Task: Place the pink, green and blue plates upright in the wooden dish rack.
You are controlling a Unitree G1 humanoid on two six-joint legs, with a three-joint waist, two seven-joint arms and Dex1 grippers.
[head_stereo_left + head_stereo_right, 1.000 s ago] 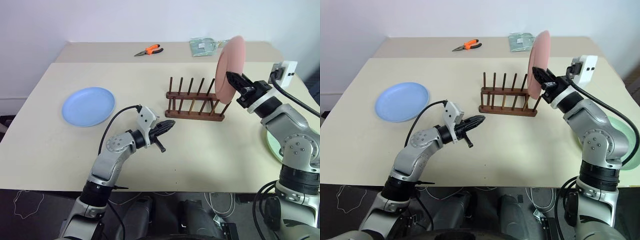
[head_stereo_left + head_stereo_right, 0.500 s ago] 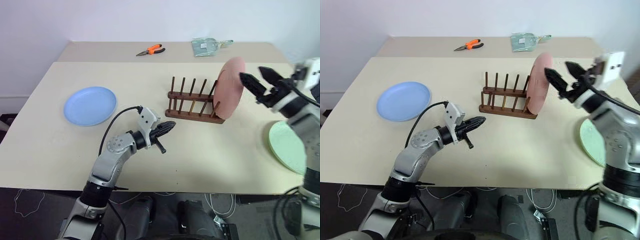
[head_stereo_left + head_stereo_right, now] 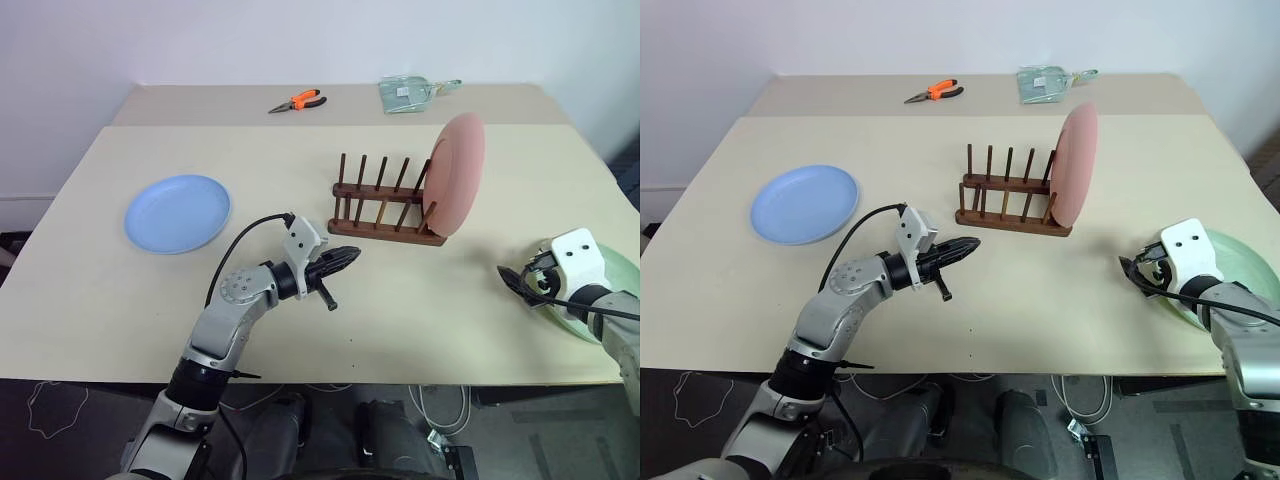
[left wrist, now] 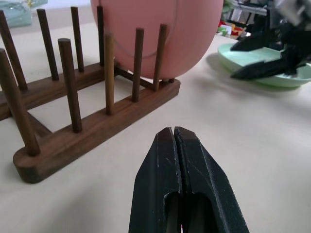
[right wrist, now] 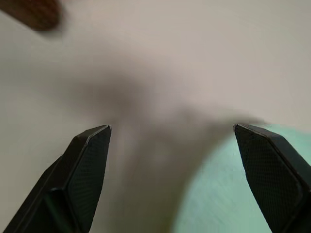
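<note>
The pink plate [image 3: 458,175] stands upright in the right end of the wooden dish rack [image 3: 385,210], mid-table. Flat at the far left lies the blue plate [image 3: 178,212]. The green plate [image 3: 1230,268] lies flat at the table's right edge. My right gripper [image 5: 172,170] is open and low over the table at the green plate's left rim [image 5: 228,189], holding nothing. My left gripper [image 3: 348,258] is shut and empty, pointing level at the rack from the near left; its fingers [image 4: 182,189] face the rack's front rail [image 4: 97,131].
Orange-handled pliers [image 3: 298,100] and a clear packet [image 3: 412,92] lie on the far table section behind the rack. Bare tabletop lies between the rack and the front edge.
My right gripper let go of the pink plate, leaving it upright in the rack, and swung down and right to the green plate with its fingers wide. The left arm stayed put.
</note>
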